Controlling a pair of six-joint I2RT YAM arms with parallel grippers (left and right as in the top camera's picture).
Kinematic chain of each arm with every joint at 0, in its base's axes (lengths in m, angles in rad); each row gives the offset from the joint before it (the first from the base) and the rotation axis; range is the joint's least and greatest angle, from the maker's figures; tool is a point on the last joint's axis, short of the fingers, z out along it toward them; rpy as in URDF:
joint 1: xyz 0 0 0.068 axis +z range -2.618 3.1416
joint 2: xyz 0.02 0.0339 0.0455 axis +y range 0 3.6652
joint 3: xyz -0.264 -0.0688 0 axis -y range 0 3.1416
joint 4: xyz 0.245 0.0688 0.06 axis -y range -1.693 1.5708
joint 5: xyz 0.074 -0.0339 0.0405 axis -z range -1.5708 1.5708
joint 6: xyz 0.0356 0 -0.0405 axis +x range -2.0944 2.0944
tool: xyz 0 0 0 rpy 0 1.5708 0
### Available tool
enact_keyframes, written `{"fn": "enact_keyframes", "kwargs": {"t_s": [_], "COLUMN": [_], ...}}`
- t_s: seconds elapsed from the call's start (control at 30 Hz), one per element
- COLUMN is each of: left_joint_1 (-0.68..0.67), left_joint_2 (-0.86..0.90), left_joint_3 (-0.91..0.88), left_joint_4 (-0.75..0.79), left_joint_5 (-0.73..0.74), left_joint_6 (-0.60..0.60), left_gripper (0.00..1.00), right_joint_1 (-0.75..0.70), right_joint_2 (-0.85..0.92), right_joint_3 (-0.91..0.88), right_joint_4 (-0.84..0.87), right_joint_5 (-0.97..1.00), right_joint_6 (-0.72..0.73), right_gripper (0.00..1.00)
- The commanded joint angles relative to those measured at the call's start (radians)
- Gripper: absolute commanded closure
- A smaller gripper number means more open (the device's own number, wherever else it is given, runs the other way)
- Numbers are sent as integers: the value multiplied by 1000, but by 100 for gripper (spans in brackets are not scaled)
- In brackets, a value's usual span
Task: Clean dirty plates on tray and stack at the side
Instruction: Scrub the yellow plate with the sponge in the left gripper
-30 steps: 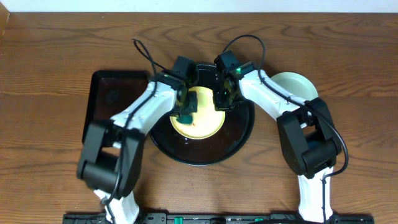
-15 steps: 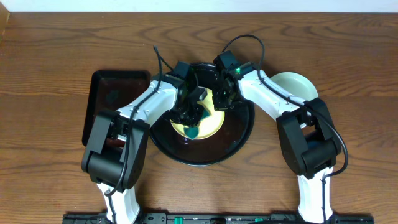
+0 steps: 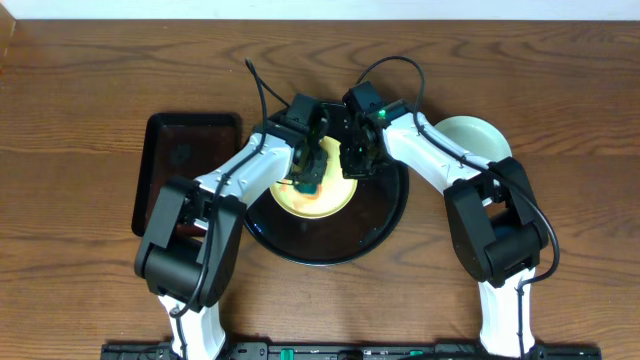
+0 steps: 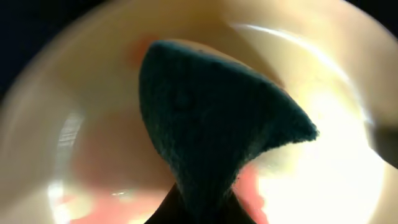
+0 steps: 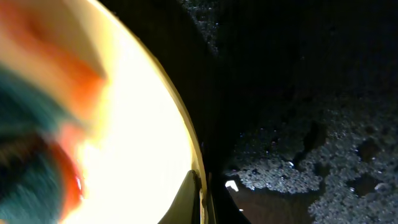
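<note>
The wooden table (image 3: 100,90) carried the round black tray (image 3: 390,228). A smaller rectangular tray (image 3: 170,170) sat to its left and a pale plate (image 3: 480,135) sat outside it on the right. The pale yellow plate (image 3: 335,205) lay inside the round tray, toward its far side. My right pincer (image 3: 355,160) appeared clamped on that plate's rim. My left pincer (image 3: 308,172) was closed on the teal sponge (image 4: 205,124), which pressed on the plate's face.

Hazards, as I judged them:
- Too much downward force through the sponge could tip the plate or pull it out of the right-hand clamp. The tray floor was glossy and speckled with what looked like droplets.
- A weak pinch could let the sponge slip free mid-wipe.

Condition of the plate: reddish smears (image 4: 249,186) lay across its centre beside the sponge, so I judged it not yet clean.
</note>
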Motion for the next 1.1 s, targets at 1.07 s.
{"fn": "enact_keyframes", "kwargs": {"t_s": [1.07], "left_joint_1": [23], "left_joint_2": [21], "left_joint_3": [-5], "left_joint_4": [-31], "left_joint_5": [275], "left_joint_6": [237], "left_gripper": [92], "right_joint_1": [34], "right_joint_2": [47], "right_joint_3": [-14], "right_joint_4": [-26], "right_joint_5": [13], "right_joint_6": [-1], "right_gripper": [99]}}
